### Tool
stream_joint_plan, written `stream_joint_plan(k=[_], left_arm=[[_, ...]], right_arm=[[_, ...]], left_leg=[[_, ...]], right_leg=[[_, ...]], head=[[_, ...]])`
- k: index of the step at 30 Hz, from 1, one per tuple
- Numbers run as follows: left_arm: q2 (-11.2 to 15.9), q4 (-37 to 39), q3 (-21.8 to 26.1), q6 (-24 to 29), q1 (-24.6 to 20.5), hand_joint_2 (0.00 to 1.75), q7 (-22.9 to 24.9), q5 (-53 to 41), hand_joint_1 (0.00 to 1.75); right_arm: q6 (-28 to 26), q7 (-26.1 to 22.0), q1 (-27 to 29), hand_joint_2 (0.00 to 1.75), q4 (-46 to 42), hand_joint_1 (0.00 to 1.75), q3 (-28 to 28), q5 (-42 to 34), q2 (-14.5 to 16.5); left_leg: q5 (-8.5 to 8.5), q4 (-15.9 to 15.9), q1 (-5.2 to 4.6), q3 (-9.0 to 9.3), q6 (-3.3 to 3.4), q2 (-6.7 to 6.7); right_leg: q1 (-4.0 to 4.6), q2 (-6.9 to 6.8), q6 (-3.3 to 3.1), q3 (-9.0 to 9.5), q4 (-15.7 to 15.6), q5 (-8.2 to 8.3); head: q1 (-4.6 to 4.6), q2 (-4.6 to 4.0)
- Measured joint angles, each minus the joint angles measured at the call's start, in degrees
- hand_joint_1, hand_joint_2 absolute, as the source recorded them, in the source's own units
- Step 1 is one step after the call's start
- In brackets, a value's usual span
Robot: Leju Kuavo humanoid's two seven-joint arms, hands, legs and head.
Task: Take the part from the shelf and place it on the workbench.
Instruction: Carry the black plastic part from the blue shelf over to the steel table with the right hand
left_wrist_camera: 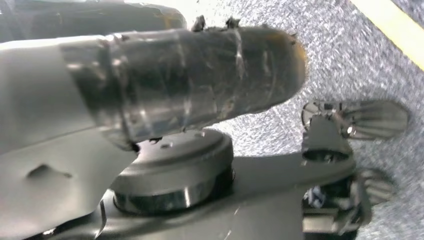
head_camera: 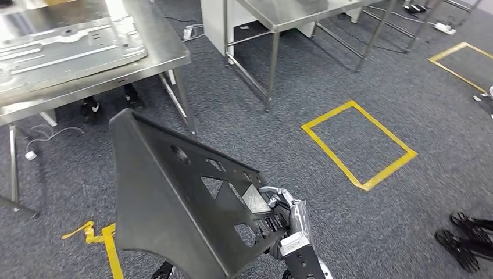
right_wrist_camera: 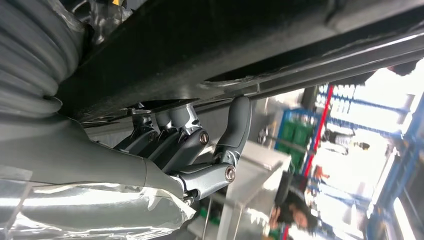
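A: Main thing first. The large dark grey triangular metal part with cut-out holes (head_camera: pixel 174 203) is up in the air in the head view, standing on edge and tilted, over the grey carpet floor (head_camera: pixel 290 104), not on any table.

B: Who holds it?

A: The right hand (head_camera: pixel 279 218) grips its lower right edge. In the right wrist view the right hand (right_wrist_camera: pixel 185 150) has its grey fingers (right_wrist_camera: pixel 240 120) hooked up against the underside of the part (right_wrist_camera: pixel 225 45). So it is holding the part.

B: Left hand?

A: The left hand (left_wrist_camera: pixel 165 95) is seen close up in the left wrist view, one thick taped dark finger across the frame. Whether it grasps anything, cannot tell. Below it sit dark machine pieces over the carpet; what they are is unclear.

B: Workbench?

A: The shiny stainless steel workbench (head_camera: pixel 168 55) is at the upper left of the head view, well apart from the part. A flat silver sheet-metal panel (head_camera: pixel 64 49) lies on it.

B: Other stuff?

A: A second steel table frame (head_camera: pixel 273 23) at the top centre. A yellow tape rectangle on the floor (head_camera: pixel 357 145) to the right of the part, more yellow tape (head_camera: pixel 102 235) near the part's lower left corner. Black shoe-like feet (head_camera: pixel 465 238) at the far right edge. A person (right_wrist_camera: pixel 292 210) is visible, blurred, in the right wrist view background.
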Motion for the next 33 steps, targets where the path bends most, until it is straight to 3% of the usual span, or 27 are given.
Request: stream_joint_plan(k=[2, 3, 4, 5, 7, 9, 11, 13, 15, 17, 18, 19, 20, 22, 23, 24, 26, 27, 29, 31, 32, 33], left_arm=[[-0.21, -0.03, -0.04, 0.11, 0.09, 0.00, 0.01, 0.00, 0.00], [-0.29, -0.03, -0.06, 0.14, 0.22, 0.00, 0.00, 0.00, 0.00], [-0.34, -0.03, -0.07, 0.15, 0.33, 0.00, -0.05, 0.00, 0.00], [-0.39, -0.03, -0.08, 0.16, 0.39, 0.00, -0.10, 0.00, 0.00], [-0.56, -0.03, -0.19, 0.15, 0.36, 0.00, -0.18, 0.00, 0.00], [-0.72, -0.04, -0.29, 0.18, 0.36, 0.00, -0.18, 0.00, 0.00], [-0.64, -0.05, -0.31, 0.22, 0.59, 0.00, -0.19, 0.00, 0.00], [-0.45, -0.05, -0.35, 0.08, 0.82, 0.00, -0.24, 0.00, 0.00], [-0.36, -0.07, -0.39, -0.30, 0.78, 0.00, -0.34, 0.00, 0.00], [-0.28, -0.07, -0.43, -0.68, 0.74, 0.00, -0.48, 0.00, 0.00], [-0.23, -0.07, -0.45, -0.81, 0.80, 0.00, -0.58, 0.01, 0.00], [-0.19, -0.07, -0.48, -0.92, 0.86, 0.00, -0.68, 0.02, 0.00], [-0.15, -0.07, -0.51, -1.01, 0.88, 0.00, -0.78, 0.03, 0.00], [-0.10, -0.08, -0.55, -1.11, 0.68, 0.00, -0.96, 0.12, 0.00], [-0.10, -0.09, -0.57, -1.14, 0.49, 0.00, -1.03, 0.16, 0.00], [-0.13, -0.10, -0.60, -1.15, 0.35, 0.00, -1.08, 0.20, 0.00], [-0.17, -0.12, -0.63, -1.15, 0.33, 0.00, -1.15, 0.25, 0.00], [-0.23, -0.13, -0.66, -1.15, 0.43, 0.00, -1.22, 0.28, 0.00], [-0.46, -0.14, -0.68, -1.13, 0.48, 0.00, -1.39, 0.36, 0.00], [-0.75, -0.14, -0.71, -1.08, 0.40, 0.00, -1.51, 0.39, 0.00], [-0.89, -0.14, -0.72, -1.04, 0.40, 0.00, -1.55, 0.39, 0.00], [-1.00, -0.14, -0.73, -1.01, 0.45, 0.00, -1.59, 0.39, 0.00]], right_arm=[[0.00, 0.04, 0.30, 1.75, 0.11, 1.75, 0.10, -0.02, -0.10], [0.00, 0.05, 0.41, 1.75, 0.16, 1.75, 0.15, -0.02, -0.14], [0.00, 0.05, 0.48, 1.75, 0.21, 1.75, 0.19, -0.03, -0.18], [0.00, 0.06, 0.50, 1.75, 0.24, 1.75, 0.22, -0.03, -0.21], [0.00, 0.05, 0.48, 1.75, 0.26, 1.75, 0.25, -0.02, -0.25], [0.00, 0.04, 0.48, 1.75, 0.27, 1.75, 0.27, -0.02, -0.29], [0.00, 0.05, 0.46, 1.75, 0.28, 1.75, 0.28, -0.02, -0.34], [0.00, 0.09, 0.38, 1.75, 0.29, 1.75, 0.28, 0.00, -0.34], [0.01, 0.23, 0.39, 1.75, 0.31, 1.75, 0.28, 0.02, -0.34], [0.05, 0.48, 0.44, 1.75, 0.34, 1.75, 0.29, 0.03, -0.39], [0.15, 0.66, 0.46, 1.75, 0.36, 1.75, 0.30, 0.03, -0.42], [0.32, 0.83, 0.45, 1.75, 0.37, 1.75, 0.31, 0.04, -0.43], [0.50, 1.01, 0.43, 1.75, 0.37, 1.75, 0.32, 0.04, -0.42], [0.75, 1.24, 0.36, 1.75, 0.37, 1.75, 0.33, 0.10, -0.42], [0.79, 1.35, 0.32, 1.75, 0.37, 1.75, 0.33, 0.20, -0.43], [0.80, 1.46, 0.28, 1.75, 0.37, 1.75, 0.34, 0.35, -0.44], [0.82, 1.78, 0.20, 1.75, 0.37, 1.75, 0.39, 0.64, -0.46], [0.79, 1.97, 0.15, 1.75, 0.36, 1.75, 0.42, 0.69, -0.46], [0.46, 2.24, 0.10, 1.75, 0.33, 1.75, 0.42, 0.24, -0.48], [-0.21, 2.11, 0.32, 1.75, 0.39, 1.75, 0.39, -1.18, -0.51], [-0.61, 2.00, 0.51, 1.75, 0.45, 1.75, 0.37, -1.92, -0.56], [-0.97, 1.93, 0.68, 1.75, 0.51, 1.75, 0.35, -2.37, -0.63]], left_leg=[[0.22, 0.04, -0.01, -0.30, 0.14, -1.59], [0.31, 0.08, -0.02, -0.38, 0.09, -2.44], [0.38, 0.11, -0.03, -0.40, 0.01, -3.28], [0.45, 0.15, -0.03, -0.40, -0.10, -4.14], [0.63, 0.25, -0.03, -0.56, -0.44, -5.69], [0.90, 0.25, 0.11, -0.97, -1.08, -6.98], [1.18, 0.10, 0.31, -1.29, -1.84, -8.01], [-0.07, 1.78, 0.12, -2.17, -2.35, -6.14], [-3.84, 8.14, -0.03, -5.05, -2.68, -2.50], [-7.04, 15.48, 0.13, -8.22, -3.01, -0.87], [-7.23, 16.87, 0.20, -8.63, -3.15, -0.56], [-6.31, 15.84, 0.27, -7.80, -3.25, -0.27], [-4.64, 12.74, 0.30, -5.90, -3.27, 0.25], [-1.66, 4.50, 0.10, -1.16, -2.94, 2.75], [-1.00, 1.83, -0.06, 0.24, -2.62, 3.67], [-0.88, 0.51, -0.24, 0.80, -2.28, 4.15], [-0.77, 0.33, -0.37, 0.47, -1.55, 2.95], [-0.61, 0.28, -0.28, 0.36, -1.21, 2.35], [-0.22, 0.15, 0.02, 0.20, -0.53, 1.33], [0.00, 0.17, 0.10, -0.11, -0.17, 0.43], [0.05, 0.19, 0.06, -0.23, -0.08, -0.02], [0.09, 0.22, 0.02, -0.30, -0.04, -0.47]], right_leg=[[-0.05, 0.97, 0.12, -3.45, 7.08, -2.59], [-0.04, 1.15, 0.01, -3.95, 7.88, -2.25], [-0.04, 1.38, -0.21, -3.27, 6.22, -0.78], [-0.04, 1.92, -0.56, -1.60, 2.56, 1.44], [-0.08, 4.39, -1.39, 2.20, -5.82, 5.09], [0.00, 5.74, -1.80, 3.82, -9.62, 6.10], [-0.04, 4.51, -2.09, 3.95, -10.13, 6.34], [-0.29, 3.02, -2.65, 4.22, -10.95, 6.86], [-0.30, 1.49, -2.99, 4.29, -11.38, 7.14], [-0.22, -0.08, -3.07, 4.12, -11.31, 7.14], [-0.22, -0.84, -3.05, 4.08, -11.24, 7.10], [-0.22, -1.56, -2.99, 4.06, -11.16, 7.03], [-0.23, -2.24, -2.89, 4.08, -11.04, 6.94], [-0.03, -3.49, -2.42, 4.13, -10.58, 6.58], [0.13, -4.05, -2.11, 4.12, -10.35, 6.42], [0.28, -4.63, -1.79, 4.10, -10.16, 6.28], [0.33, -5.85, -1.25, 4.12, -10.04, 6.12], [0.24, -5.53, -0.91, 4.07, -9.69, 5.72], [-0.01, -2.62, -0.22, 2.60, -6.03, 3.26], [-0.18, 0.51, 0.18, -1.15, 2.08, -0.74], [-0.20, 1.02, 0.23, -3.04, 5.84, -2.08], [-0.20, 1.21, 0.17, -4.17, 7.87, -2.37]], head=[[0.02, 0.00], [0.02, 0.00], [0.01, 0.00], [0.02, 0.00], [-0.01, 0.00], [-0.02, 0.00], [-0.02, 0.00], [-0.22, 0.00], [-0.49, 0.00], [-0.57, 0.00], [-0.58, 0.00], [-0.59, 0.00], [-0.59, 0.00], [-0.62, 0.00], [-0.53, 0.00], [-0.44, 0.00], [-0.24, 0.00], [-0.21, 0.00], [-0.09, 0.00], [0.04, 0.00], [0.08, 0.00], [0.08, 0.00]])
